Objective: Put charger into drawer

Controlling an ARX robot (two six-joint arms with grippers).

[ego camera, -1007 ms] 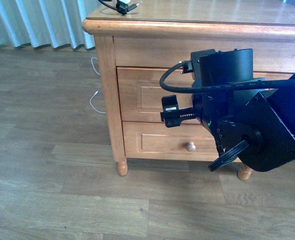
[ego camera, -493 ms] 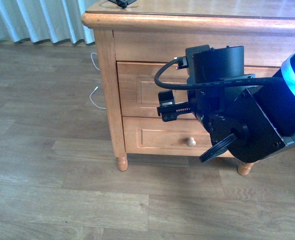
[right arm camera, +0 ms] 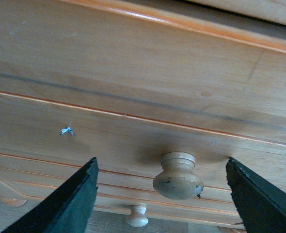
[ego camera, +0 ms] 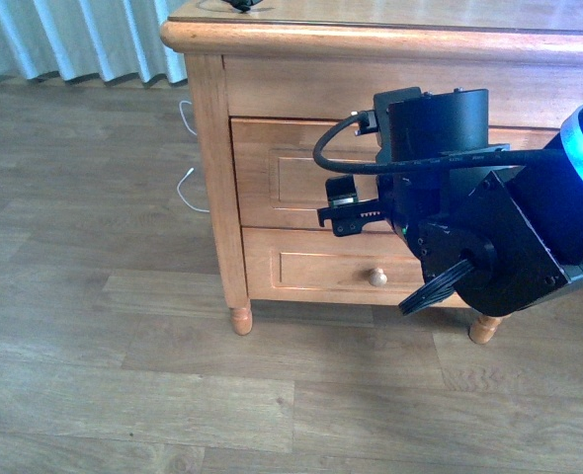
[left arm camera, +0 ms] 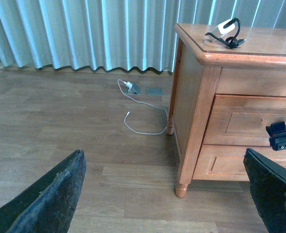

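Note:
The charger [left arm camera: 225, 32], a white block with black cable, lies on the nightstand top near its front corner; only its cable shows at the top edge of the front view [ego camera: 240, 4]. The upper drawer [ego camera: 287, 178] is shut. My right gripper [ego camera: 349, 209] is open right at the drawer front. In the right wrist view its fingers [right arm camera: 70, 199] stand on either side of the drawer's round pale knob [right arm camera: 178, 177] without touching it. My left gripper [left arm camera: 163, 153] is open and empty. It hangs over the floor, off the nightstand's corner leg.
The shorter lower drawer with its own knob [ego camera: 377, 277] is shut. A white cord [left arm camera: 143, 121] lies on the wood floor beside the nightstand. A pale curtain [left arm camera: 85, 34] hangs behind. The nightstand's turned foot [ego camera: 240, 320] stands on the floor.
The front view has tilted down a little, so the charger has slid almost off its top edge. My right gripper stays at the upper drawer front, shifted slightly.

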